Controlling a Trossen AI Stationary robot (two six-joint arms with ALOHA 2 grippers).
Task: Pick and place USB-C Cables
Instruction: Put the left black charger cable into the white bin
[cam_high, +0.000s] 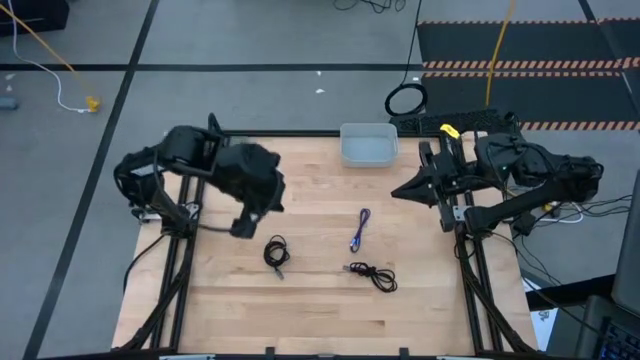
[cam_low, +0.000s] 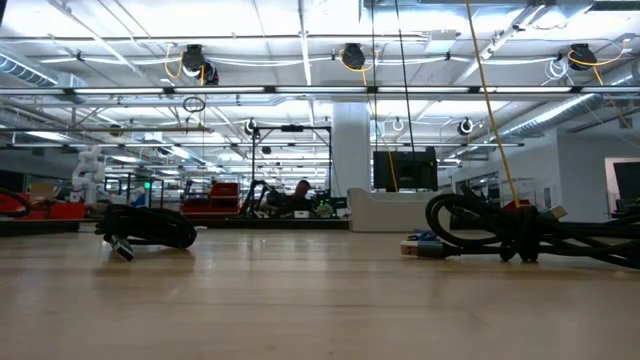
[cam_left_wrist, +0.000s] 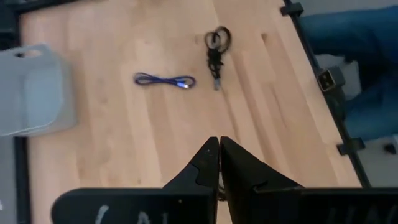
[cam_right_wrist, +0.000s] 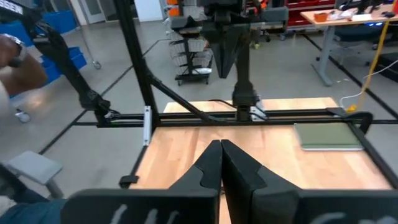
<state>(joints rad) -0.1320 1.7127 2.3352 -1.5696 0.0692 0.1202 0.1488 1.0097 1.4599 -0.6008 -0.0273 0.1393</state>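
the left gripper is hovering with jaws pressed together beside a coiled black cable. the right gripper is moving, jaws likewise closed, near the tray.

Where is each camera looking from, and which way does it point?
High view: above the table, facing straight down; both dark arms show, left gripper and right gripper over the wooden table.
Low view: at tabletop height, facing level across the table into the room; no arm shows.
Left wrist view: on the left arm, looking past its shut fingers.
Right wrist view: on the right arm, past its shut fingers, toward the far arm.
Shared: the high and left wrist views both show the folded blue-purple cable and the clear plastic bin.
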